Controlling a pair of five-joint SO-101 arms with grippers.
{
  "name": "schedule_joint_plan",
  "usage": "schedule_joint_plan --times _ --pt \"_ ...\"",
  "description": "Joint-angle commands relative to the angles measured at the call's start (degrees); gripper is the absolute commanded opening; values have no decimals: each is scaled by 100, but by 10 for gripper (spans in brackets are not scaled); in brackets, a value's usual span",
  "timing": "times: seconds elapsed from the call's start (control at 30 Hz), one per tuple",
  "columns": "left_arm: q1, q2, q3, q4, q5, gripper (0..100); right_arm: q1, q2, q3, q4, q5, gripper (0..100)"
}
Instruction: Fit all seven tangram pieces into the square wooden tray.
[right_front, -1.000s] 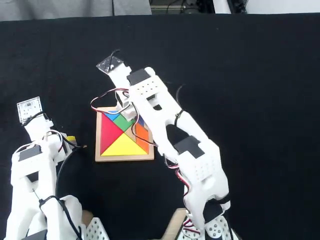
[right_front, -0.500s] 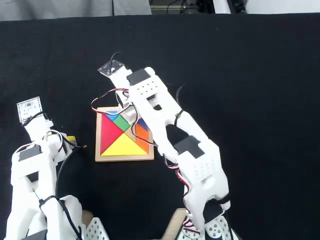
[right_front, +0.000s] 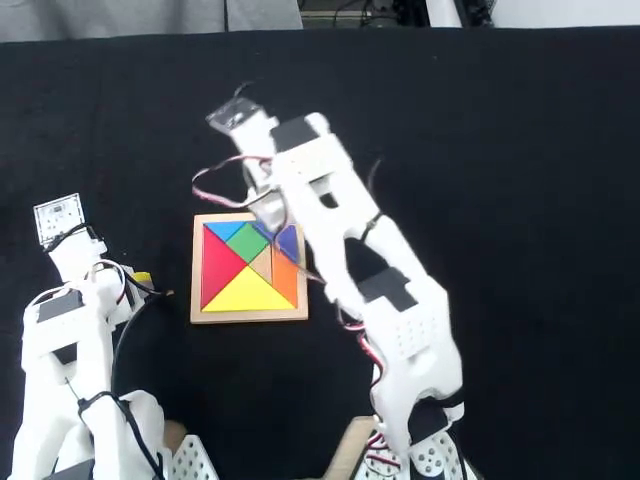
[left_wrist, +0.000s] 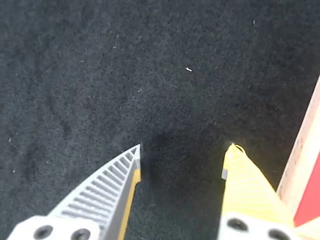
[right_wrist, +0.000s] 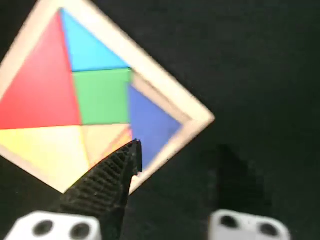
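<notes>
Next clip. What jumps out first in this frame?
The bright tangram pieces in the square wooden tray stand out against the black table. The right gripper hangs open above the tray's corner with the dark blue triangle. The left gripper sits open beside the tray.

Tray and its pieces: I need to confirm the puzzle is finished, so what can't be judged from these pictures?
High view: the right arm and its cables cover the tray's far right corner and part of the dark blue piece.
Right wrist view: blur; whether the dark blue piece sits flush cannot be told.
Left wrist view: the picture's edge cuts off the tray past its rim and a red piece's corner.
</notes>
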Motion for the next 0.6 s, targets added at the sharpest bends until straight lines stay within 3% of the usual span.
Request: schedule_joint_plan --times 0.0,0.27,0.57 --pt "75 -105 -48 -79 53 263 158 -119 -444 237 -114 38" --pt "75 -105 -48 -79 53 263 -299 295 -453 97 -141 11" --pt "75 -105 -48 -79 53 263 44 866 -910 193 -149 11"
